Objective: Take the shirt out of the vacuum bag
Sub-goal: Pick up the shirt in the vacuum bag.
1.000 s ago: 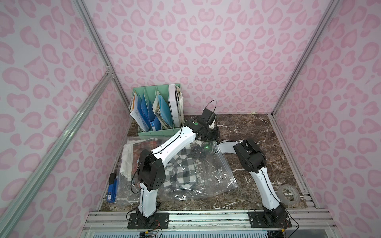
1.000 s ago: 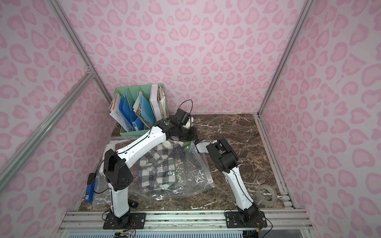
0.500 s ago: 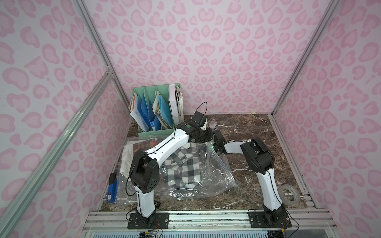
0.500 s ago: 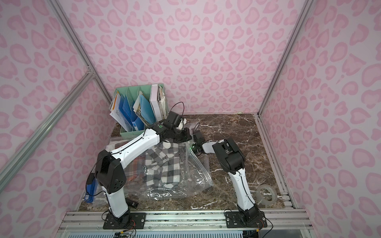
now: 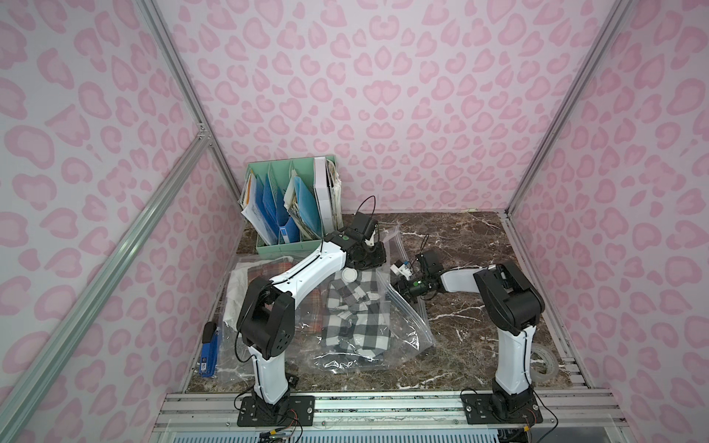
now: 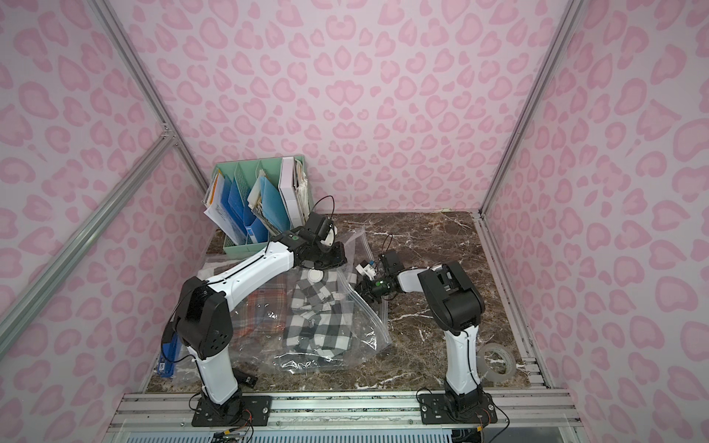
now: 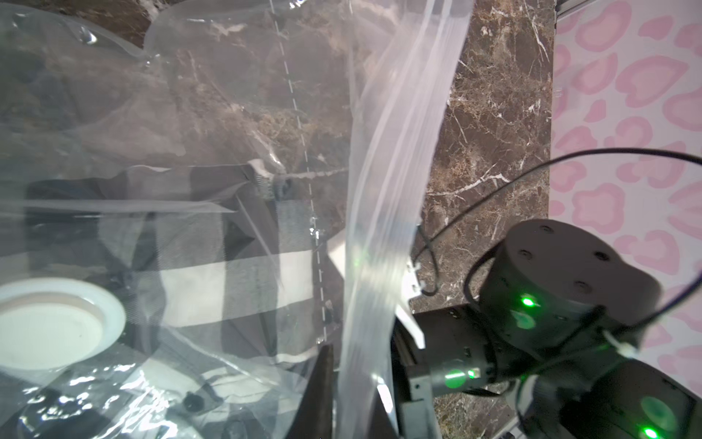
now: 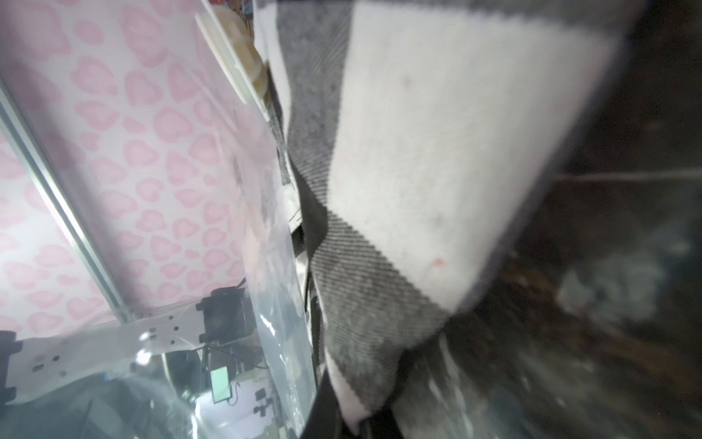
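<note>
The clear vacuum bag [image 5: 407,330] lies crinkled on the marble table, its round white valve [image 5: 349,275] facing up. Inside lies the black-and-white checked shirt [image 5: 356,323]. My left gripper [image 5: 378,256] is shut on the bag's zip strip [image 7: 383,197] and lifts that edge at the far end. In the left wrist view the strip runs between the dark fingers [image 7: 321,395]. My right gripper [image 5: 397,285] reaches into the bag's mouth from the right. In the right wrist view it [image 8: 355,422] is shut on a fold of the shirt [image 8: 418,159].
A green file organiser [image 5: 291,214] with folders stands at the back left. A second bag with plaid and white cloth [image 5: 264,273] lies under the left arm. A blue stapler [image 5: 209,353] sits at the left edge, a tape roll [image 5: 545,360] at the front right.
The right gripper has closed on the shirt inside the bag's mouth. The left gripper has shifted left with the bag's edge, and the bag has slid a little with it.
</note>
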